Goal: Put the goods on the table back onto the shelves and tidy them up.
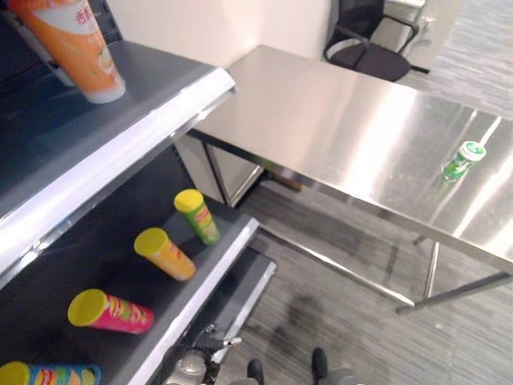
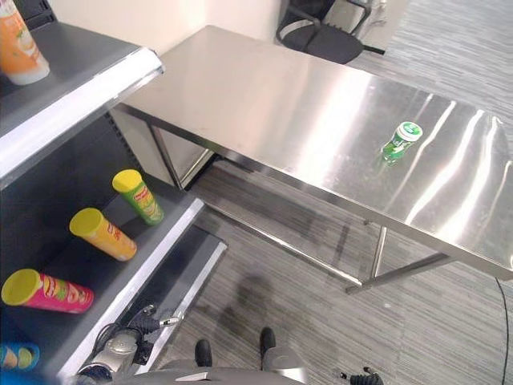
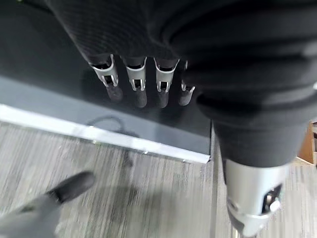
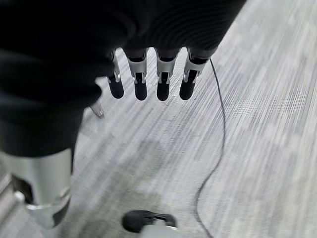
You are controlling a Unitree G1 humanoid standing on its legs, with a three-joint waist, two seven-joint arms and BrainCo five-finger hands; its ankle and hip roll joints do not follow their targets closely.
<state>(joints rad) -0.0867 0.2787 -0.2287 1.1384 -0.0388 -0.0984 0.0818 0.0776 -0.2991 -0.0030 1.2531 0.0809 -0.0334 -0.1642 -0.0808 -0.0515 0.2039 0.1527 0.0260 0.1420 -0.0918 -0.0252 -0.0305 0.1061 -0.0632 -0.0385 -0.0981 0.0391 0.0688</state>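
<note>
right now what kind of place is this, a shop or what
Probably a mock shop set up in an office: a dark shelf unit holds snack tubes, a bare steel table stands beside it with one green bottle, and an office chair sits behind.

No legible text: print on the orange cup (image 1: 80,44) and the chip cans (image 1: 112,311) too small to read.
</note>
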